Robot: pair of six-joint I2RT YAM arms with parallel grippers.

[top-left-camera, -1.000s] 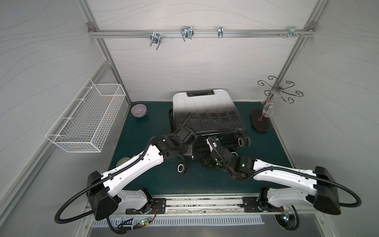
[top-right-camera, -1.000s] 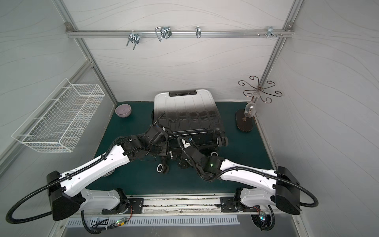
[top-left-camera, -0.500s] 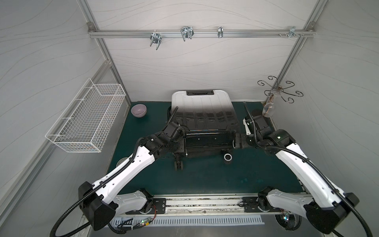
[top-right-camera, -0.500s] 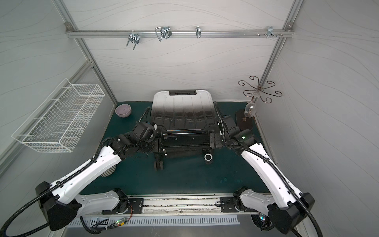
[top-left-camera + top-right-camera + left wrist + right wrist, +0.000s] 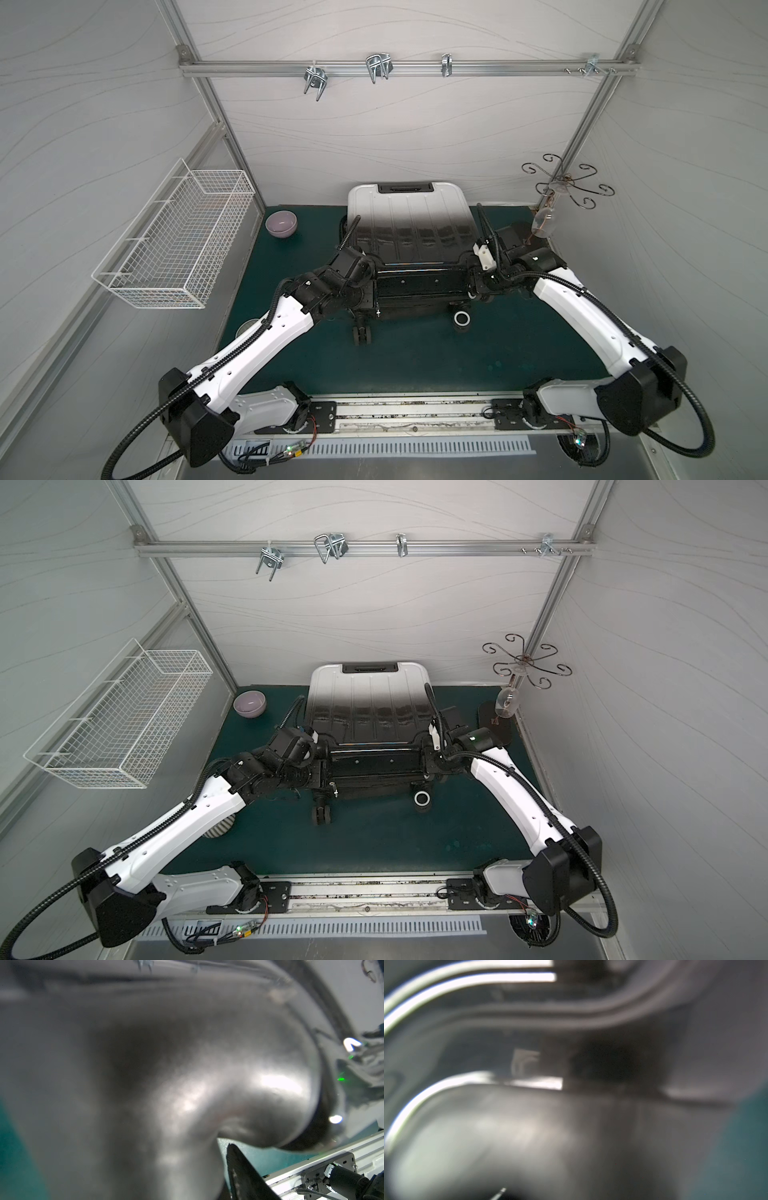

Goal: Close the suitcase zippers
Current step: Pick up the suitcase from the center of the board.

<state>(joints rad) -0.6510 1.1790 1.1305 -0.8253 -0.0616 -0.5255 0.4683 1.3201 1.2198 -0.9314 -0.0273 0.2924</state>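
The suitcase (image 5: 409, 224) lies flat on the green table in both top views, ribbed, white at the far end and black at the near end, wheels toward me. The zippers' black band (image 5: 417, 294) runs along the seam of the near face, and a small pale tab (image 5: 378, 311) hangs there. My left gripper (image 5: 366, 293) is pressed to the near left corner, my right gripper (image 5: 478, 286) to the near right corner. The left wrist view shows blurred shell (image 5: 187, 1064) and one black finger (image 5: 239, 1172). The right wrist view shows only blurred shell (image 5: 529, 1136), no fingers.
A lilac bowl (image 5: 281, 223) sits at the back left. A white wire basket (image 5: 174, 237) hangs on the left wall. A wire stand (image 5: 561, 187) with a hanging glass (image 5: 542, 224) is at the back right. A striped bowl (image 5: 220, 827) lies under my left forearm.
The right arm has swung from the middle of the near face out to the near right corner. The suitcase has turned square. The left gripper stays at the near left corner.
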